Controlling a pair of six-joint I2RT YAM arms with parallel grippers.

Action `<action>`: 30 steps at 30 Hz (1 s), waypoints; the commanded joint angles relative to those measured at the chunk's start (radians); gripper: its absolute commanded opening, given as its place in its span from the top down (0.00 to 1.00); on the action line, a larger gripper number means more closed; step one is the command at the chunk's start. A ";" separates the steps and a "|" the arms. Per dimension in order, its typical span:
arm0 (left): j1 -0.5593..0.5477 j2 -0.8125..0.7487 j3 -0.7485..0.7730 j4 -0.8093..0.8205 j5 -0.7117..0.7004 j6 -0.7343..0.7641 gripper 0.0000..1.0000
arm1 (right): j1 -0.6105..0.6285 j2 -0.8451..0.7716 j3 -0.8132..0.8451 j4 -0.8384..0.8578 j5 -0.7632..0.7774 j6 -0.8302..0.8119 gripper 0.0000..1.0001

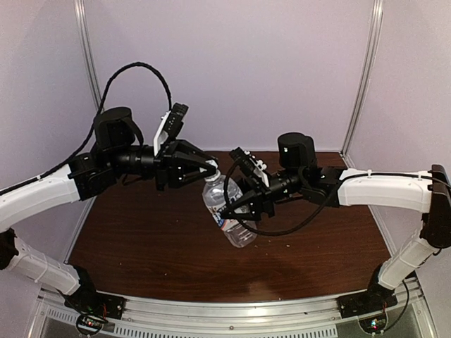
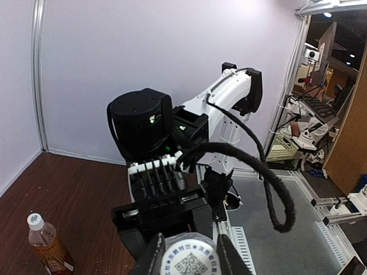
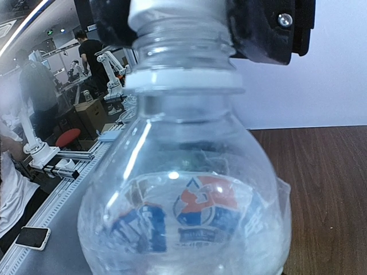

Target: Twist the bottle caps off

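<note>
The clear bottle (image 1: pixel 229 211) with the white-blue label hangs tilted above the table. My right gripper (image 1: pixel 238 206) is shut around its body; the bottle fills the right wrist view (image 3: pixel 183 200) and hides my fingers there. My left gripper (image 1: pixel 211 170) is shut on its white cap (image 2: pixel 189 258), one finger on each side. The cap sits on the neck in the right wrist view (image 3: pixel 172 8). The amber bottle (image 2: pixel 49 246) with a white cap (image 2: pixel 35 219) stands upright on the table at the lower left of the left wrist view. It is hidden in the top view.
The dark wooden table (image 1: pixel 141 239) is ringed by pale walls at the back and sides. A metal rail (image 1: pixel 232 310) runs along the near edge. A black cable (image 1: pixel 282 229) loops under my right arm near the bottle.
</note>
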 commanded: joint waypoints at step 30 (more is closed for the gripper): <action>0.145 0.005 -0.340 -0.001 -1.037 -0.160 0.65 | -0.054 -0.083 -0.042 -0.081 0.340 -0.036 0.55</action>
